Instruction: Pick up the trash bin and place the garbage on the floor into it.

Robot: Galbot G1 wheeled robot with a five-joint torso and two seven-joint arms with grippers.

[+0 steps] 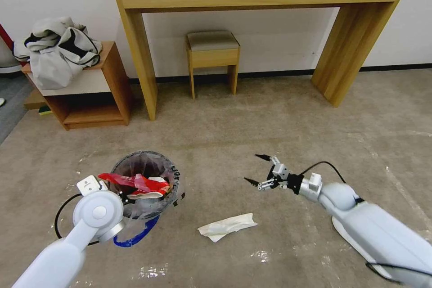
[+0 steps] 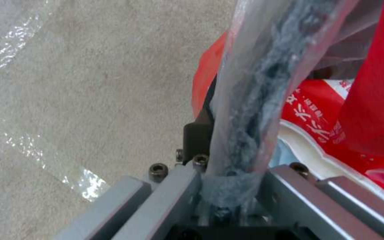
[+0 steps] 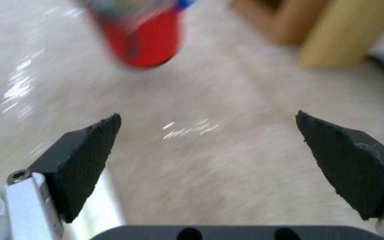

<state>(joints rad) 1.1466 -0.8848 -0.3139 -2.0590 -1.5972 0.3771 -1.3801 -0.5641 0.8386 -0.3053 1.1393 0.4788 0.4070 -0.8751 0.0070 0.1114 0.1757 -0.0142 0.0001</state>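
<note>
The crumpled white paper wrapper [image 1: 227, 226] is lying flat on the beige short-pile carpet floor [image 1: 279, 121], just beside the small round red trash bin lined with clear crinkly plastic [image 1: 148, 184], its long axis running away from the bin toward the right arm. The right gripper [image 1: 257, 169] is hovering beyond the wrapper from the robot, fingers spread wide and empty, the forearm reaching level toward the bin; it is the nearer free gripper. The left gripper [image 2: 227, 166] is pinching the bin's bagged rim, holding the bin, with red-and-white packets [image 1: 139, 183] inside.
</note>
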